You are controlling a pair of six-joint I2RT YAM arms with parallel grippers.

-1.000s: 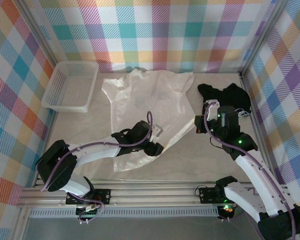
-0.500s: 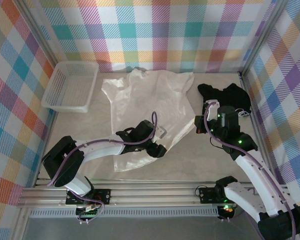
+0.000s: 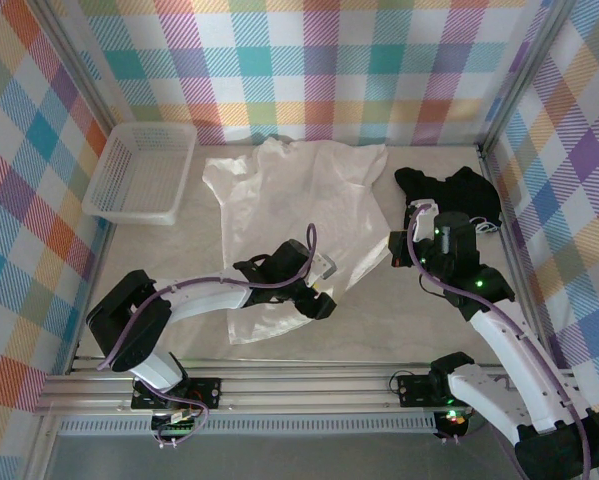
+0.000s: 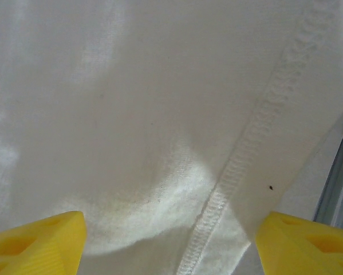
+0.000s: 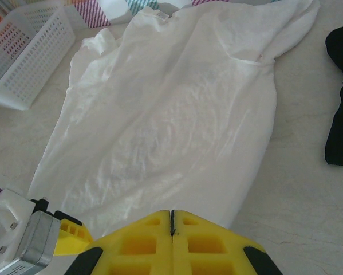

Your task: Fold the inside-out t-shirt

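The inside-out t-shirt (image 3: 297, 205) lies spread out in the middle of the table, white, with its collar toward the back wall. My left gripper (image 3: 320, 300) hovers low over the shirt's near hem, partway along it. In the left wrist view its yellow fingertips (image 4: 39, 238) stand wide apart, open, with the stitched hem (image 4: 240, 166) running between them and nothing pinched. My right gripper (image 3: 395, 252) holds up the shirt's near right corner; its yellow fingers (image 5: 148, 240) are pressed together, shut on the cloth.
A black t-shirt (image 3: 449, 190) lies crumpled at the back right, close beside my right arm. A white plastic basket (image 3: 139, 172) stands at the back left. Plaid walls close in the table on three sides. Bare tabletop (image 3: 379, 320) lies between the shirt and the near rail.
My left gripper has slid a little to the right along the hem toward the corner and its jaws have spread wider. The right arm and the shirt have not moved.
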